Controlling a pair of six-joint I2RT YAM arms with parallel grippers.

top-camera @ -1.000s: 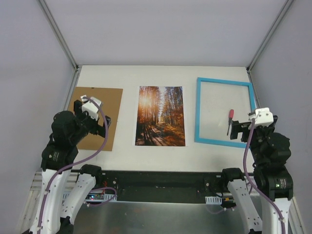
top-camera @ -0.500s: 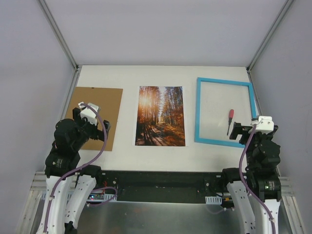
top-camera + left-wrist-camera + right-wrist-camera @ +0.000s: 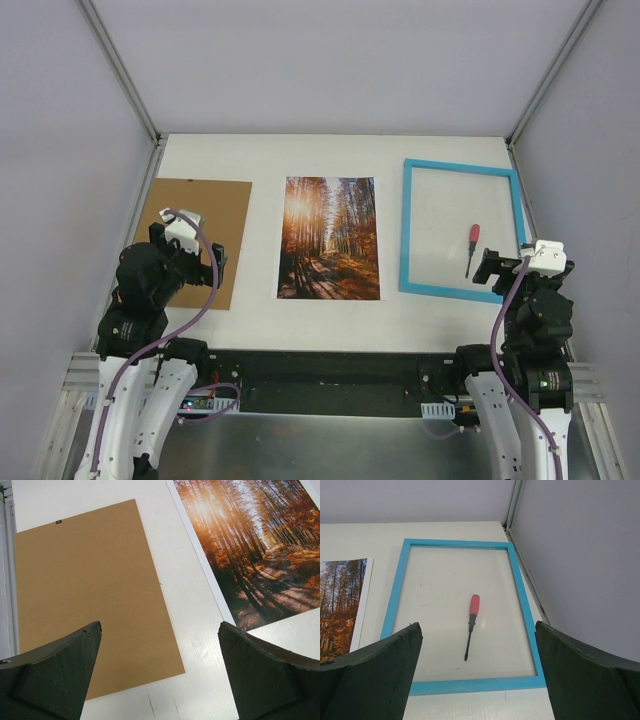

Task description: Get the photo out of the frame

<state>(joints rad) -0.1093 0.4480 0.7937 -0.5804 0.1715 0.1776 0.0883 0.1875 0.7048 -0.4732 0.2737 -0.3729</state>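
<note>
Looking across the worktop (image 3: 390, 160), we find a brown backing board (image 3: 200, 240) lying flat to the left of the photo (image 3: 330, 238). Our left hand (image 3: 158, 630) hovers over the board's near part, released and empty. The photo lies face up on the bare worktop, apart from the frame (image 3: 408, 225), which lies just right of the photo with a red-handled screwdriver (image 3: 471, 248) inside its opening. Farthest right of the photo, our right hand (image 3: 477, 626) hangs spread wide, grasping nothing.
</note>
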